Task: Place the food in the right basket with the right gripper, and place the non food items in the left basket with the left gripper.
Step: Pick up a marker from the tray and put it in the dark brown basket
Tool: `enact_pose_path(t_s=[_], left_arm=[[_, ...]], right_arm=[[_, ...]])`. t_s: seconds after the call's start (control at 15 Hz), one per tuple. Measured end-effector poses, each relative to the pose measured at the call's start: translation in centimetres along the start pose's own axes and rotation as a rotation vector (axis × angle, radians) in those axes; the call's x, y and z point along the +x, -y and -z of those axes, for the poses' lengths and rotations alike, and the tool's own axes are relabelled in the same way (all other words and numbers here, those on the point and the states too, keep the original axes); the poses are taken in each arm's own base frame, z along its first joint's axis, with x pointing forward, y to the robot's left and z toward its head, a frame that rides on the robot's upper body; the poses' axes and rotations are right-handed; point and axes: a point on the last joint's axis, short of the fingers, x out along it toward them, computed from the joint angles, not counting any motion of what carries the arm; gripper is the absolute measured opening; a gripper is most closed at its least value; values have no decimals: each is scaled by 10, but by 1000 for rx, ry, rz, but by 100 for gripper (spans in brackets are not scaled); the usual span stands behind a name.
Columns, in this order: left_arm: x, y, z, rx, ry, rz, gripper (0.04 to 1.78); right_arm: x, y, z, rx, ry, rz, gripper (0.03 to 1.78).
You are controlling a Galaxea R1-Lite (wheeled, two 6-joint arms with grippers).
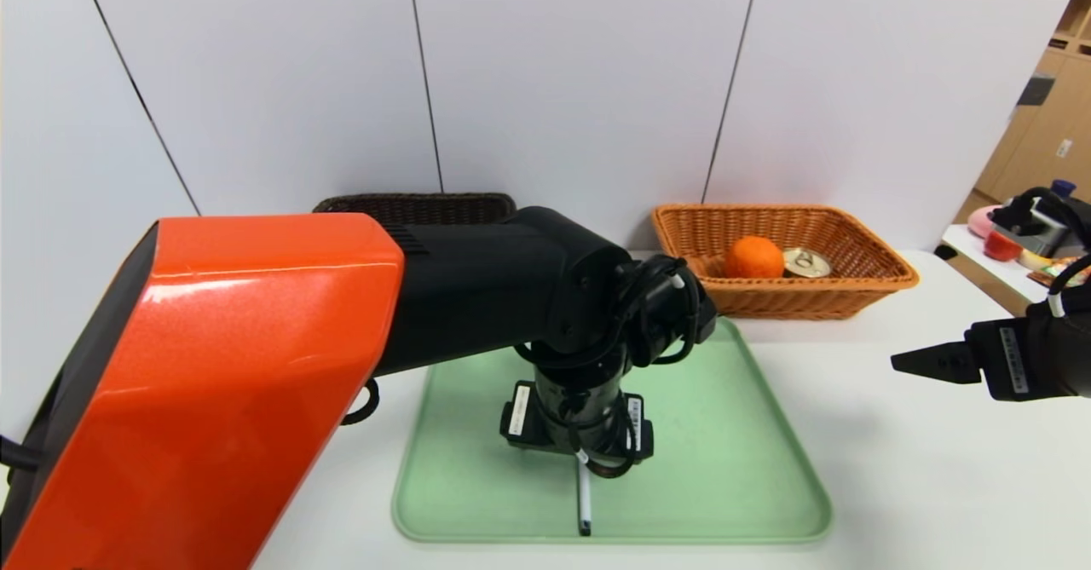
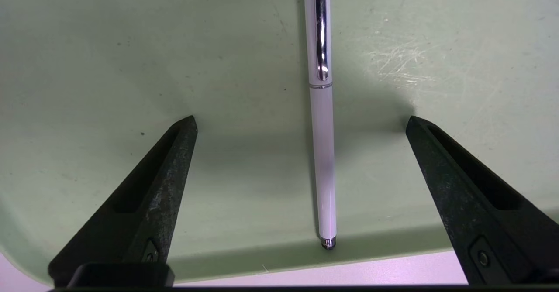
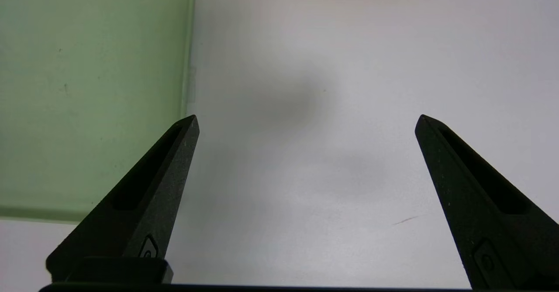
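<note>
White pen (image 2: 322, 152) between spread left tool (image 2: 301, 124) tips.

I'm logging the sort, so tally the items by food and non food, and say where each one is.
Food: 2, orange and can, both in the right basket.
Non food: 1, white pen on the green tray.
Total: 3

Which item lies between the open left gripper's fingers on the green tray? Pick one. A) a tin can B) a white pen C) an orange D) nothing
B: in the left wrist view the white pen lies on the green tray, untouched, in the gap of the open left gripper.
</note>
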Motion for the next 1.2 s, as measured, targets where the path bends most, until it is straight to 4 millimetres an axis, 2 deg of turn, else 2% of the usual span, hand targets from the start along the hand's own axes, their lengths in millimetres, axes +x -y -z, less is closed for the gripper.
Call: enact_pose_path(t_s=[0.07,0.27,0.47,0.53,0.6,1.0,1.2], left_arm=[[1,0,0,1,-3,1,169],[1,0,0,5,-28,24,122],[3,0,0,5,-33,25,87],[3,0,0,4,-33,25,69],[4,0,0,5,-35,27,9],[3,1,-1,4,-26,39,6],[-17,3,-7,12,2,175,6]], right_arm=[[0,0,0,0,0,-1,171],[0,0,-1,-2,3,-2,171],[-1,-2,-1,-7,5,-7,171],[-1,-2,-1,-9,5,-9,171],[-1,-2,-1,-10,5,-10,171],[-2,-5,-1,-21,9,-20,171],[-1,-6,0,-21,2,-21,171]])
